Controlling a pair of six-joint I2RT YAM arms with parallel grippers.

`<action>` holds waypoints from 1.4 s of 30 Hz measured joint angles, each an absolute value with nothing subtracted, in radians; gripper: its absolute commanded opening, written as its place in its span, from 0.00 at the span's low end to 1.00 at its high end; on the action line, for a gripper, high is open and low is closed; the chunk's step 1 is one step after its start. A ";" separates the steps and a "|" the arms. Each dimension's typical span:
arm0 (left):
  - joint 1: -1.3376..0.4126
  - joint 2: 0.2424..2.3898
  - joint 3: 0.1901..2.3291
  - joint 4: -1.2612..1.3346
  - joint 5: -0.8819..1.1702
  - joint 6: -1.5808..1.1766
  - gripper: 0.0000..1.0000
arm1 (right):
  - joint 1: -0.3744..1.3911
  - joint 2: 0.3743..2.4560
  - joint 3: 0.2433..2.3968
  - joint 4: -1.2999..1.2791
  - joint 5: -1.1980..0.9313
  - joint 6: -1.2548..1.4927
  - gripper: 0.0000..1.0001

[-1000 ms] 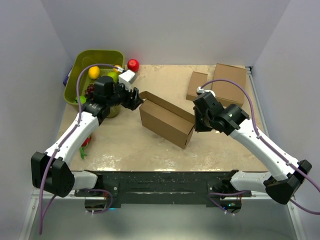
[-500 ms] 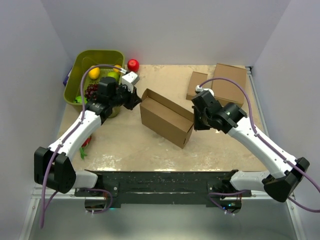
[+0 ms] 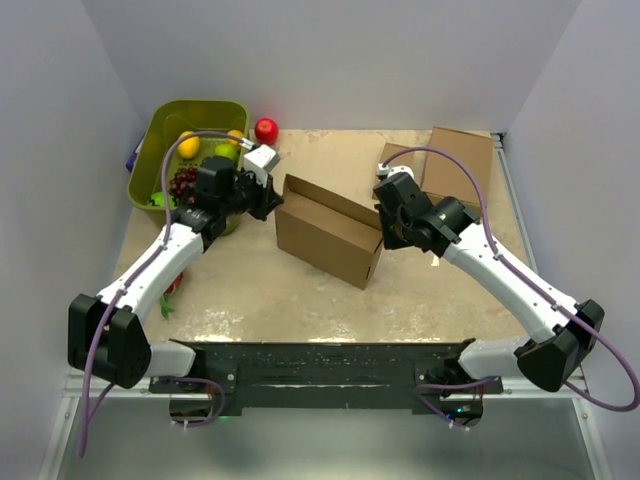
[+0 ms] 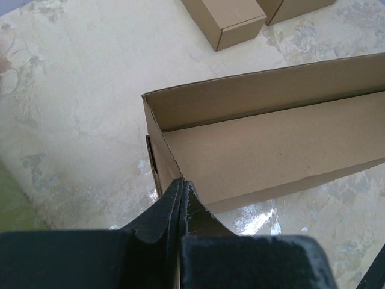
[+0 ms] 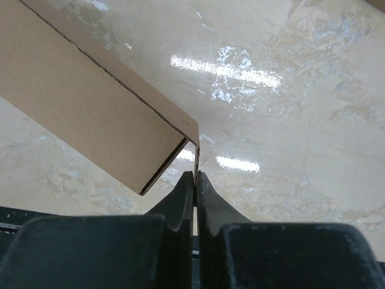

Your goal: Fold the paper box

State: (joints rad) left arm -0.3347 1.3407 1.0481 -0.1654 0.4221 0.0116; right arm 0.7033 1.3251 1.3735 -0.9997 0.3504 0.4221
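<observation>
- Top external: paper box [image 3: 325,240] is lying slanted, far-left to near-right, opening up.
- Left gripper [image 3: 273,200] and right gripper [image 3: 382,232] are pinching its ends.
- Right one is sitting farther back than before.

The counter [image 3: 260,290] is a glossy, beige, marbled surface between pale walls. Near its middle rests the paper box [image 3: 325,240], set at a slant, its long walls upright and its top open. In the far left corner stands a green bin [image 3: 200,103] holding fruit, with a red apple [image 3: 266,130] just beside it. At the far right lie a narrow brown box [image 3: 398,157] and a larger flat brown box [image 3: 462,150], side by side. Small red and green items [image 3: 170,290] lie at the left edge, too small to tell.
</observation>
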 measured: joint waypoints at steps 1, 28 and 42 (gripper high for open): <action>-0.335 1.337 1.044 -0.165 0.421 0.012 0.00 | 0.700 1.325 1.372 -0.993 0.350 0.406 0.00; -0.321 1.330 0.999 -0.163 0.278 -0.064 0.56 | 0.680 1.272 1.284 -0.790 0.246 0.075 0.00; -0.306 1.381 1.000 -0.092 0.329 -0.102 0.29 | 0.657 1.415 1.423 -0.889 0.307 0.292 0.00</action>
